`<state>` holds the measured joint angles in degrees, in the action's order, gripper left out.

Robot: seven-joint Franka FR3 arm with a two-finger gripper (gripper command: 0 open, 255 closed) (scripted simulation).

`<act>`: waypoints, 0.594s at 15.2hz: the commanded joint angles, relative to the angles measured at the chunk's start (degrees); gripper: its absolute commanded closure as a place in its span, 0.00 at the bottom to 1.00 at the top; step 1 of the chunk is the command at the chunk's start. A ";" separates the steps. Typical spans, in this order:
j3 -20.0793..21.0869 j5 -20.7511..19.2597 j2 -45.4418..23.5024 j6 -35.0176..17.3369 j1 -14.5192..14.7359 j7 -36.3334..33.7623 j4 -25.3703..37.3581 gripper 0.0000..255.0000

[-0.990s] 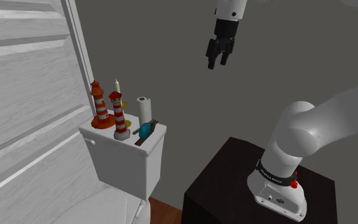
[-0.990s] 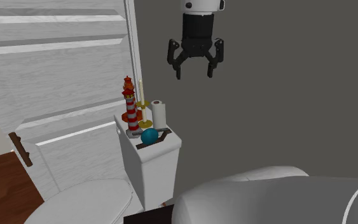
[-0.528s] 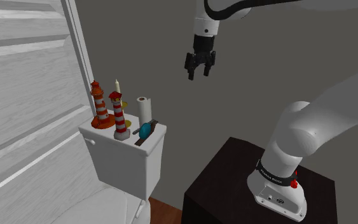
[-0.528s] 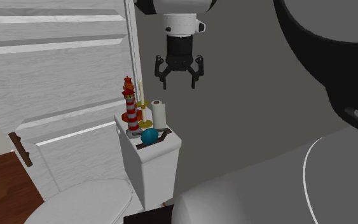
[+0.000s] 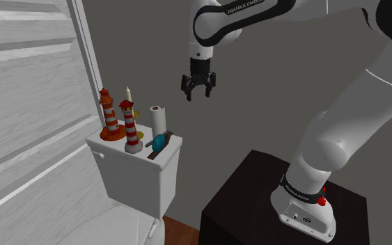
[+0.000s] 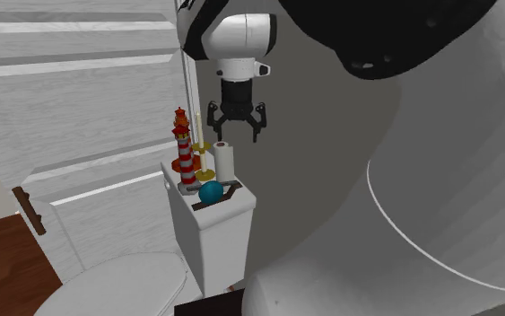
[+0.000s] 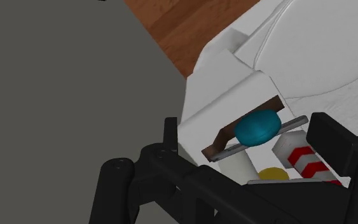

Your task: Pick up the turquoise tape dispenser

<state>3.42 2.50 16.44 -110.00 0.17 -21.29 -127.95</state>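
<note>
The turquoise tape dispenser (image 5: 161, 143) is a teal round body on a dark brown and grey base, lying near the front edge of the white toilet tank lid (image 5: 172, 149). In the second exterior view the dispenser (image 6: 212, 192) sits just in front of a paper roll. My black gripper (image 5: 197, 90) hangs open in the air, above the tank and towards the shoulder view's right, fingers pointing down. The gripper (image 6: 235, 128) is well above the dispenser and touches nothing. Looking along the hand, the dispenser (image 7: 258, 126) lies far below, between the spread fingers (image 7: 335, 143).
Two red-and-white lighthouse figures (image 5: 108, 115) (image 5: 129, 125), a candle (image 5: 129, 94) and a white paper roll (image 5: 159, 118) crowd the tank lid behind the dispenser. A white panelled door (image 5: 27, 104) stands on the shoulder view's left. A grey wall lies behind; the dark stand (image 5: 250, 195) is lower right.
The gripper has dropped and travelled towards the shoulder view's left, from high up beside the wall to a spot above the tank. It stays open. The dispenser has not moved.
</note>
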 commanded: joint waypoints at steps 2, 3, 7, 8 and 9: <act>0.74 0.36 -6.74 -3.20 -0.11 -3.56 2.59 0.00; 0.90 0.44 -8.96 -4.04 -0.13 -4.66 3.64 0.00; 1.23 0.67 -17.92 -6.86 -0.09 -8.86 8.51 0.00; 1.23 0.72 -20.18 -7.42 -0.05 -9.86 9.90 0.00; 1.22 0.78 -22.45 -7.93 -0.02 -10.83 11.36 0.00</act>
<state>4.67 3.26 -3.23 -117.52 0.17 -31.10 -118.61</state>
